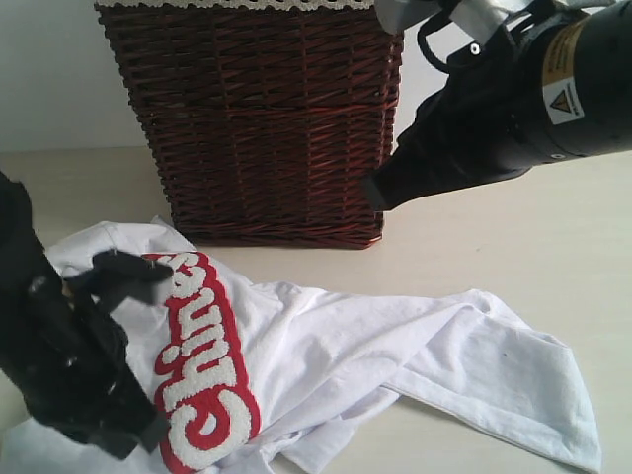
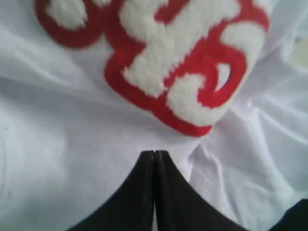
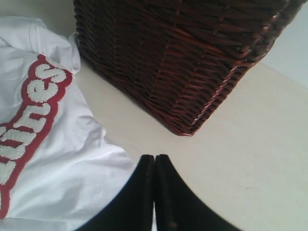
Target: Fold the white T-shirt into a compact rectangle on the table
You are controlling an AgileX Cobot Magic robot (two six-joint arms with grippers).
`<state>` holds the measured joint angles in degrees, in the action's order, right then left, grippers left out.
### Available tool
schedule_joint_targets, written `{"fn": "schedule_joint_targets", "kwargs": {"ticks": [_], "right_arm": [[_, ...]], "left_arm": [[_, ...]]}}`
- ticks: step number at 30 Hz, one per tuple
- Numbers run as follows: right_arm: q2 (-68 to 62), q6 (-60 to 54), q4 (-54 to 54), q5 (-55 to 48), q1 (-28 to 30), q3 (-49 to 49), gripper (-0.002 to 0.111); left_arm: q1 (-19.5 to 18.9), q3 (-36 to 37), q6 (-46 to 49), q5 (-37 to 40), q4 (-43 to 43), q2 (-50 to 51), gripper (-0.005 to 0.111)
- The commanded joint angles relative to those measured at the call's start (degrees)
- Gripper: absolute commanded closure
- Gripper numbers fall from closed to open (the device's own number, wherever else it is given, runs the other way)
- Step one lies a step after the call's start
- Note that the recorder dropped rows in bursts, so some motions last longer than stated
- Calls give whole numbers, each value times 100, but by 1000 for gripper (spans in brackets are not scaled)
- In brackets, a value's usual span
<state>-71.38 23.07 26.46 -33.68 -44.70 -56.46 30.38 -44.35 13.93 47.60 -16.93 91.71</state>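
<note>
The white T-shirt (image 1: 336, 346) lies crumpled and unfolded on the counter (image 1: 513, 227), and its red-edged fuzzy lettering (image 1: 202, 385) faces up. In the exterior view its near edge runs out of frame. The left arm covers one end of it, so the full outline cannot be traced. No neck tag can be made out.

The left hand (image 2: 154, 155) is right over the shirt, with the end of the lettering just ahead of its tips. Its two fingers are pressed together with no gap. No cloth shows between them, though the tips sit so close to the fabric that contact is hard to judge.

The right hand (image 3: 154, 159) is likewise closed tight and holds nothing. It hangs over bare counter, with the shirt's edge just beside its tips and the rest of the shirt spreading toward the left arm.

A dark wicker basket (image 1: 267, 118) stands beyond the shirt, its corner ahead of the right hand. Its top is cropped, leaving only a strip of lace rim (image 1: 237, 4).
</note>
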Motion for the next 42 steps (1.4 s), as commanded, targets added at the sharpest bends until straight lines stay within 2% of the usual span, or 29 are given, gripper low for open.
{"fn": "schedule_joint_targets", "kwargs": {"ticks": [1, 4, 5, 6, 7, 9, 11, 14, 17, 21, 23, 24, 27, 29, 35, 42], "right_arm": [[12, -108, -50, 18, 47, 9, 108], [12, -157, -50, -39, 47, 9, 108], [12, -157, -28, -61, 47, 9, 108], [12, -157, -28, -61, 47, 9, 108], [12, -157, -28, -61, 47, 9, 108], [12, -157, -28, -82, 47, 9, 108], [12, -157, -52, -94, 47, 9, 108], [12, -157, -67, -90, 47, 9, 108], [12, -157, -100, -90, 47, 9, 108], [12, -157, -100, -90, 47, 9, 108], [12, -157, -100, -90, 47, 9, 108], [12, -157, -100, -90, 47, 9, 108], [12, -157, -100, -90, 47, 9, 108], [12, -157, -100, -90, 47, 9, 108], [12, -157, -111, -113, 47, 9, 108], [-1, -157, -109, -283, 47, 9, 108]], "left_arm": [[45, 144, -866, 357, 1081, 781, 107], [-16, 144, -1393, 791, 2000, 1043, 107], [-188, 155, -1782, 1008, 2510, 1112, 107], [-286, 156, -1891, 1008, 2616, 1122, 107], [-598, 156, -1906, 948, 2625, 1136, 107], [-951, 59, -1783, 803, 2388, 1100, 107], [-1024, -172, -1439, 800, 1961, 793, 107], [-1024, -178, -666, 349, 962, -57, 107], [-1024, -134, -646, 348, 827, -384, 107], [-464, 213, 27, -34, 54, -58, 107], [-175, 237, -22, 67, 265, 334, 107], [-89, 224, -350, 211, 596, 562, 107], [-77, 171, -1439, 485, 1796, 1078, 107], [-144, 161, -1757, 581, 2217, 1301, 107], [-595, 171, -1834, 907, 2489, 1627, 107], [-1799, -74, -2439, 1214, 3235, 1433, 107]]}}
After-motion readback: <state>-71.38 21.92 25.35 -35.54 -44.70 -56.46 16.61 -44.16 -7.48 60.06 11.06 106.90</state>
